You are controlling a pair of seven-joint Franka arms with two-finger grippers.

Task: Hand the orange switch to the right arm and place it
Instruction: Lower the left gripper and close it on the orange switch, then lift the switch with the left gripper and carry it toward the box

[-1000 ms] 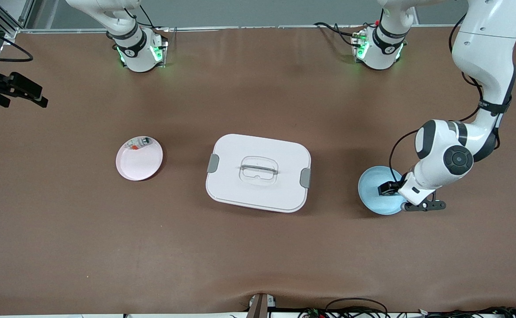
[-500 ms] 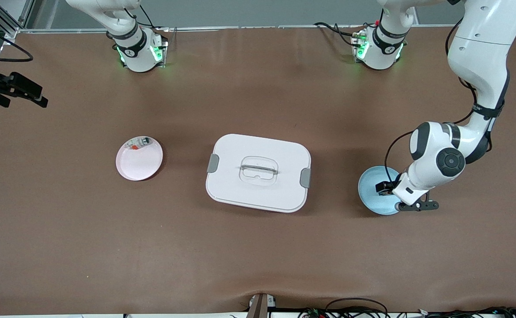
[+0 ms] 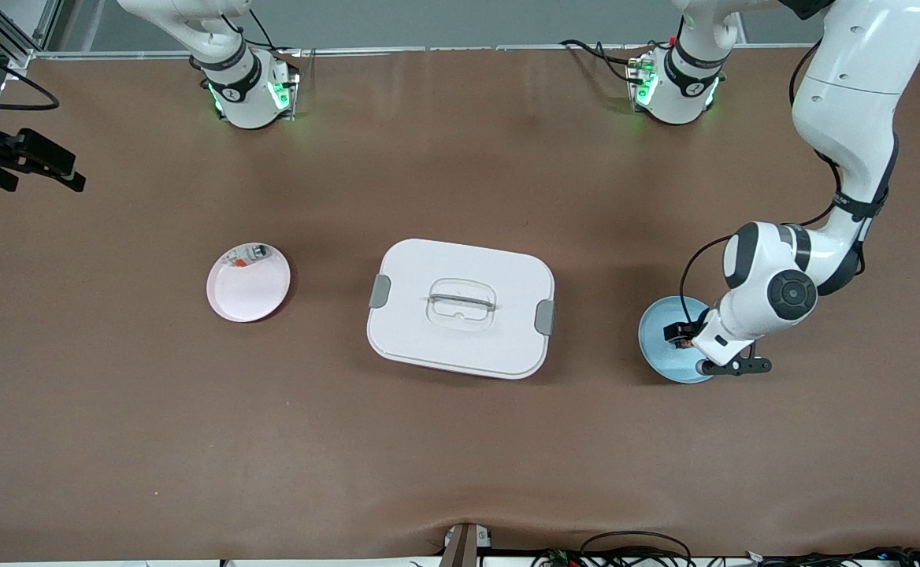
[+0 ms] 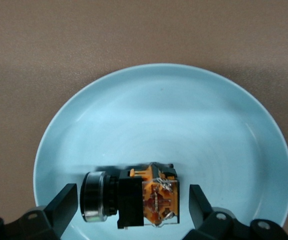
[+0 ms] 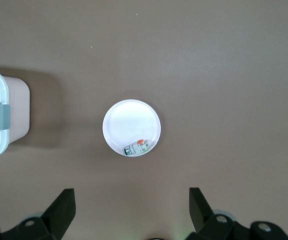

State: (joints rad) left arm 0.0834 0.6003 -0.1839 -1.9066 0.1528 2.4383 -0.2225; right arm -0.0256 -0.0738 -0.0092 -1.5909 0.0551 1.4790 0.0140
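Running along the table's (image 3: 460,441) near edge is a tangle of cables (image 3: 633,551), and the brown surface stretches bare up to the middle, where a white lidded box (image 3: 460,307) with grey latches sits. No writing can be read anywhere. Toward the left arm's end a blue plate (image 3: 661,354) holds the orange switch (image 4: 146,195), lying on its side. The left gripper (image 4: 133,202) is low over that plate, fingers spread open on either side of the switch, the arm bent sharply at the elbow. Toward the right arm's end a pink plate (image 3: 249,282) carries a small whitish part (image 5: 136,147). The right gripper (image 5: 131,210) waits high above it, jaws open.
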